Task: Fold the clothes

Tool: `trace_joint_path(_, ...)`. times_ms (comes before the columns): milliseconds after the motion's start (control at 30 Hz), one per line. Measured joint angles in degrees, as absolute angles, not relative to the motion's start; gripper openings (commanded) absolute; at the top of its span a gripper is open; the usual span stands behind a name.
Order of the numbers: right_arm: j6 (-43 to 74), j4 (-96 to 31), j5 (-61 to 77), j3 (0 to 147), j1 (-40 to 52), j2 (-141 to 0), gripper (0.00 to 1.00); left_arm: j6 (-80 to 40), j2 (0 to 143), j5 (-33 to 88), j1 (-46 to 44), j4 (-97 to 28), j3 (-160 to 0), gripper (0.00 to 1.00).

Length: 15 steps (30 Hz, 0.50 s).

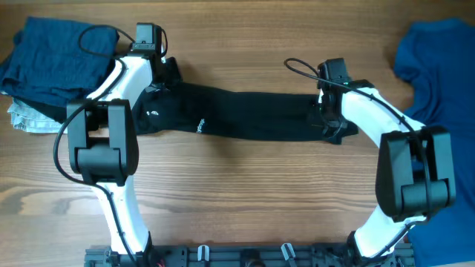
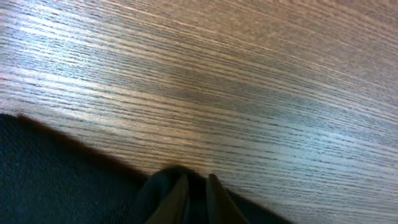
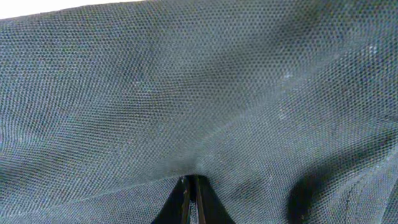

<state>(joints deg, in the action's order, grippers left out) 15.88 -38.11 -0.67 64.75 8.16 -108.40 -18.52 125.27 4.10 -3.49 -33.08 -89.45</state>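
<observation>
A black shirt (image 1: 252,115) lies stretched in a long band across the middle of the wooden table (image 1: 245,193). The left gripper (image 2: 194,198) and the right gripper (image 3: 191,194) are each pinched narrow on one end of it. A folded navy pile (image 1: 52,55) sits on a pale cloth (image 1: 26,119) at the far left. A blue shirt (image 1: 438,67) lies at the right edge, partly under the right arm. The small white logo marks (image 1: 199,126) on the black shirt are too small to read.

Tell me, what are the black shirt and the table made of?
The black shirt looks like a soft knit mesh cloth, maybe a sporty polyester. The right wrist view shows tiny dimples all over it, and its finish is dull. The table looks like wood, or a wood-print top. Long brown grain lines run across it, and it has a faint shine.
</observation>
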Motion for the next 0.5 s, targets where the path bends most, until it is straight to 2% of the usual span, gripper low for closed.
trace_joint_path(133, 16.1, -43.0, 0.4, 67.8, 7.4, -109.5, 0.09, -19.7, 125.3, 3.8, -3.5, -29.0, -89.4, 0.11)
trace_joint_path(167, 16.1, -46.4, 0.6, 69.9, 7.0, -110.4, 0.21, -20.4, 125.3, 3.7, -3.5, -28.4, -89.4, 0.15)
trace_joint_path(233, 15.7, -50.2, 0.6, 75.1, 5.5, -111.1, 0.40, -21.3, 125.3, 3.7, -3.5, -27.3, -89.4, 0.20)
trace_joint_path(267, 15.5, -52.4, 0.6, 78.1, 4.6, -111.2, 0.48, -21.8, 125.1, 3.7, -3.5, -26.2, -89.4, 0.27)
trace_joint_path(300, 15.2, -54.1, 0.6, 81.3, 3.6, -111.2, 0.60, -22.1, 124.6, 3.7, -3.5, -25.8, -89.4, 0.34)
trace_joint_path(333, 14.7, -56.4, 0.6, 84.5, 2.3, -111.2, 0.67, -22.3, 123.7, 3.7, -3.5, -25.6, -89.4, 0.38)
trace_joint_path(500, 11.2, -58.0, 0.9, 86.5, -5.5, -111.0, 0.68, -23.1, 114.7, 3.7, -3.5, -27.7, -89.6, 0.51)
